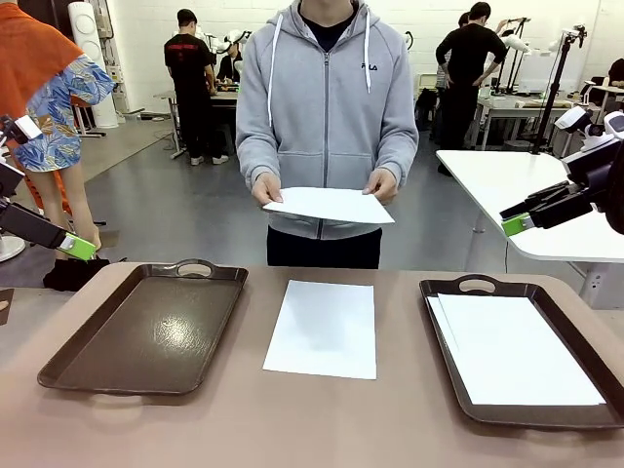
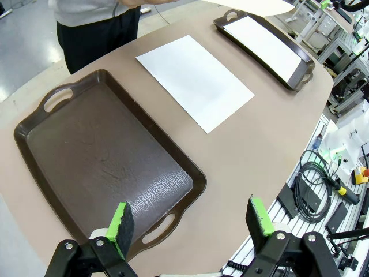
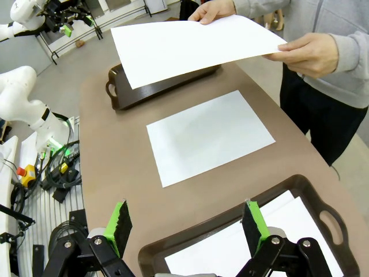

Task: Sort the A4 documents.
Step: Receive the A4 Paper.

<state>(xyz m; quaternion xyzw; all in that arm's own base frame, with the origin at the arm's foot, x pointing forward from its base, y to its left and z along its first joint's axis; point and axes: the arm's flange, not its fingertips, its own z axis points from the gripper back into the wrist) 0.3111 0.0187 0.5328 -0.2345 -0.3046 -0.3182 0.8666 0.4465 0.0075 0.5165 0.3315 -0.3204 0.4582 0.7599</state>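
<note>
- middle sheet: white A4, flat on the brown table, long side running away from the robot.
- left tray: dark brown with handles, just beside the middle sheet on the robot's left, small gap between them, bare inside.
- right tray: same kind, just beside the middle sheet on the robot's right, also a gap.
- stacked sheets: white A4s lying in the right tray, edges slightly fanned, so to the robot's right of the middle sheet.
- held sheet: another white A4, up in the air beyond the far end of the middle sheet, roughly level. The person in a grey hoodie pinches it with both hands, one at each side.
- left gripper: jaws wide apart, nothing between the green pads. Raised, well to the robot's left of the middle sheet, with the left tray in between. In the left wrist view that tray's robot-side handle sits between the fingers. Well apart from every sheet.
- right gripper: jaws spread wide, empty. Raised, to the robot's right of the middle sheet. In the right wrist view the right tray's rim and the stacked sheets lie below the fingers, the middle sheet is farther ahead and the held sheet beyond it. Touching no paper.
</note>
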